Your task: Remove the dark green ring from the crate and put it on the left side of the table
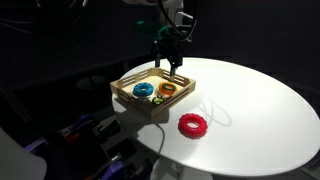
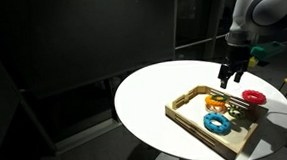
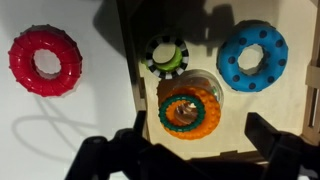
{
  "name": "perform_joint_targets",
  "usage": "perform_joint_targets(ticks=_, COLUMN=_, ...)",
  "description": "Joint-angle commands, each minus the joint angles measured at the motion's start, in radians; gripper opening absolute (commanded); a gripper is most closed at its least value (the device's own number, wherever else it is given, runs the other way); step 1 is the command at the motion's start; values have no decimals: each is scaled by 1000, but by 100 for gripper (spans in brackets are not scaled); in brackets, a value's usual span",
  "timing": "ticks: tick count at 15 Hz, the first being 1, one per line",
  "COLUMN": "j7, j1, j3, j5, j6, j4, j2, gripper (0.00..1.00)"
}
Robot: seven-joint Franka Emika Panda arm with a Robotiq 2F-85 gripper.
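Observation:
The dark green ring (image 3: 162, 112) lies on top of an orange ring (image 3: 200, 125) inside the light-wood crate (image 3: 245, 118). In an exterior view the dark green ring is small but can be made out. My gripper (image 3: 200, 152) is open and empty. It hovers above the crate, with its two dark fingers on either side of the orange and green rings. The gripper (image 1: 170, 62) hangs over the far part of the crate (image 1: 128, 100); it also shows in an exterior view (image 2: 228, 77) over the crate (image 2: 191, 119). The crate sits on the white table (image 1: 260, 110) (image 2: 150, 100).
A blue ring (image 3: 252, 55) (image 1: 142, 90) (image 2: 218, 124) and a black, white and green ring (image 3: 165, 55) also lie in the crate. A red ring (image 3: 42, 60) (image 1: 192, 124) (image 2: 254, 97) lies on the table beside the crate. The surroundings are dark.

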Motion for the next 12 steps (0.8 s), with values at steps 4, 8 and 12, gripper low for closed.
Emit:
perform_joint_targets(ticks=4, j7=64, j1=15, j3=-6, j5=-24, j6=128, j4=31, j2=127, gripper=100)
perform_joint_targets(ticks=8, j7=76, j1=17, j3=-9, j5=-14, j6=182, j4=53, j2=186, gripper=100)
perform_joint_targets(ticks=12, j7=85, j1=18, j3=-9, j5=-8, j6=200, j4=84, j2=229, gripper=100)
